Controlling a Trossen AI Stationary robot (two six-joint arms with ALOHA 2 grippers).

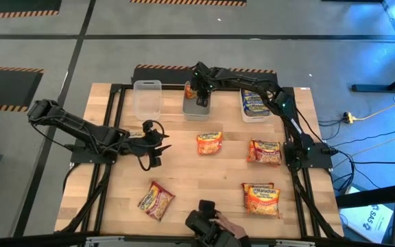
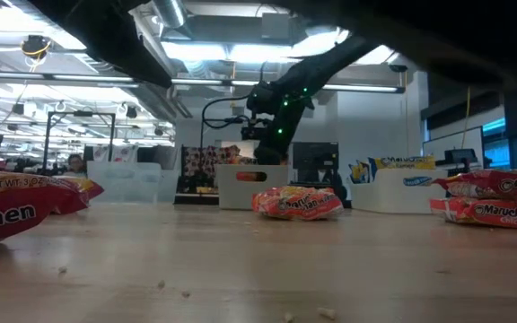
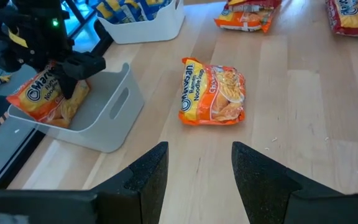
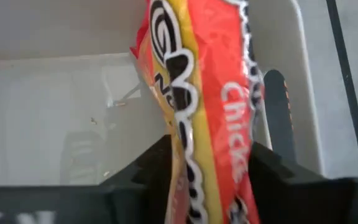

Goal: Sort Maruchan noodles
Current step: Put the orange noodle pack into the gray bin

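While the right pincer [image 1: 199,91] hangs over the middle tub [image 1: 197,112], an orange packet [image 4: 197,106] stands on end between its loosening fingers; the left pincer [image 1: 158,142], half open and empty, waits nearest the orange packet on the bench [image 1: 209,143].

"Ramen Noodle Soup" on orange packet [image 3: 212,93], possibly "Chicken" too

Grey floor [image 1: 266,20] with striped tape; bright ceiling lights [image 2: 240,49] overhead.

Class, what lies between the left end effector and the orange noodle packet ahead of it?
Only bare wooden table separates the left end effector from the orange noodle packet, shown in the left wrist view.
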